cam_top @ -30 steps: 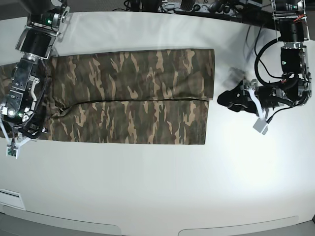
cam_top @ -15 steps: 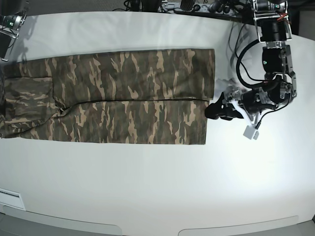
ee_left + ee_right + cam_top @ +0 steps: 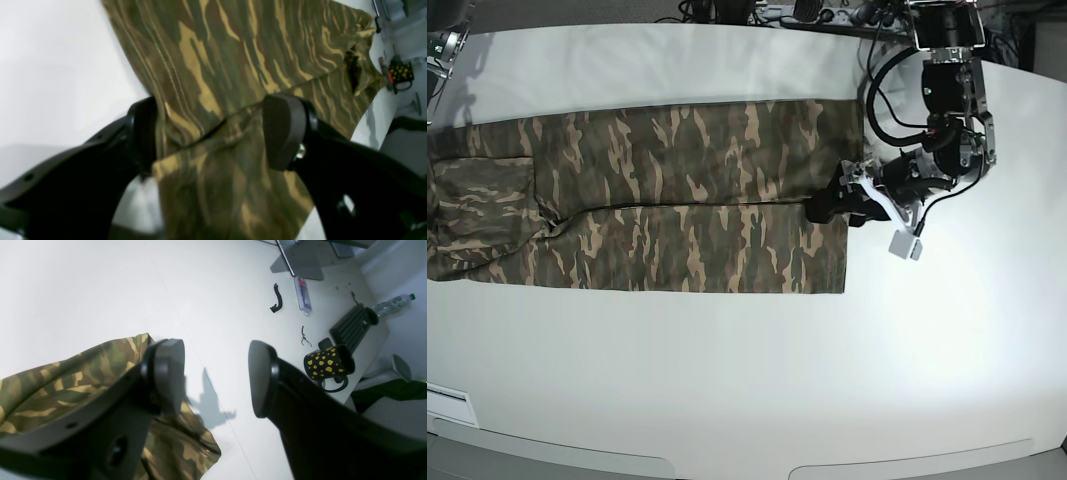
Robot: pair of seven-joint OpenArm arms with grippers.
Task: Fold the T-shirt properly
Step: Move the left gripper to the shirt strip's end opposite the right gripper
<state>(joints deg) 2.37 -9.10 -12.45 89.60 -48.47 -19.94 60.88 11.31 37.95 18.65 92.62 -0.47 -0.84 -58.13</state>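
Observation:
The camouflage T-shirt lies flat across the white table, folded lengthwise into a long band, with a sleeve at the far left. My left gripper is over the shirt's right end. In the left wrist view it is open, its jaws standing either side of the fold line at the hem of the T-shirt. My right gripper is open and empty, raised above the table beside a corner of the T-shirt. In the base view only a bit of its arm shows at the top left.
The white table extends in front of the shirt. Cables run along the back edge. A black mug with yellow dots, a bottle and small items lie beyond the table's end.
My left gripper has moved left from beside the shirt onto its right edge. My right arm has lifted off the shirt's left end to the top left corner.

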